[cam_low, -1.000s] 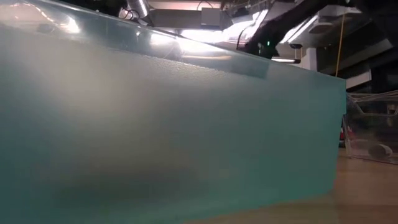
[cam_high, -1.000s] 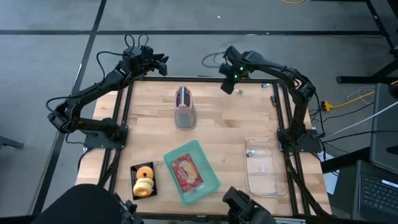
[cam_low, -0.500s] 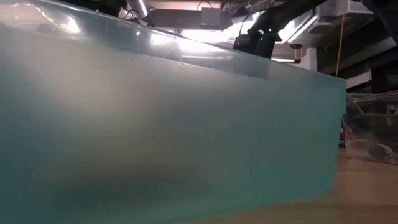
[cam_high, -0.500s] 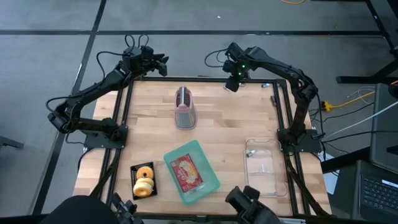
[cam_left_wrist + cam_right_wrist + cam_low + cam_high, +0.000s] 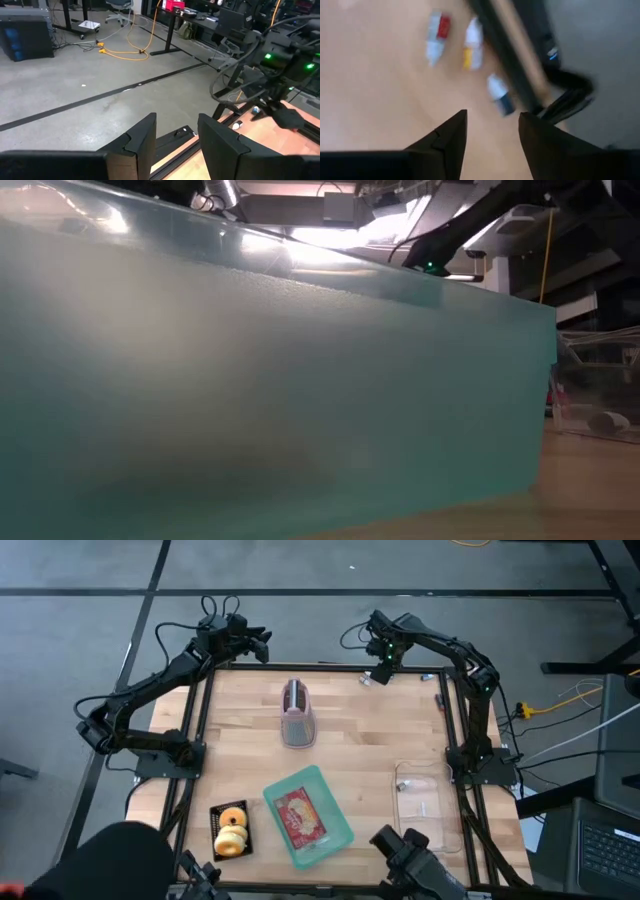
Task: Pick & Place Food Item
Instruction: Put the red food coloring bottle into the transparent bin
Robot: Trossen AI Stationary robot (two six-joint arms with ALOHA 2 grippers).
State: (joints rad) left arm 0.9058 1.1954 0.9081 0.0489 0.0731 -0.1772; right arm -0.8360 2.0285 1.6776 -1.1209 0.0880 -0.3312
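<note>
On the table (image 5: 380, 740): one teal tray (image 5: 338, 830) holding one food packet (image 5: 300, 815), three donuts (image 5: 232, 828), apparently, near-left; both grippers, left (image 5: 262, 643) and right (image 5: 368, 678), fingers spread, empty, at the far edge.

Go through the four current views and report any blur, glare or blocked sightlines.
High view: sharp and evenly lit; a dark shape intrudes at the bottom left corner. Low view: almost filled by the out-of-focus wall of the teal tray, with ceiling glare along its top. Left wrist view: clear. Right wrist view: motion-smeared, so the small markers on the table read only as streaks.
</note>
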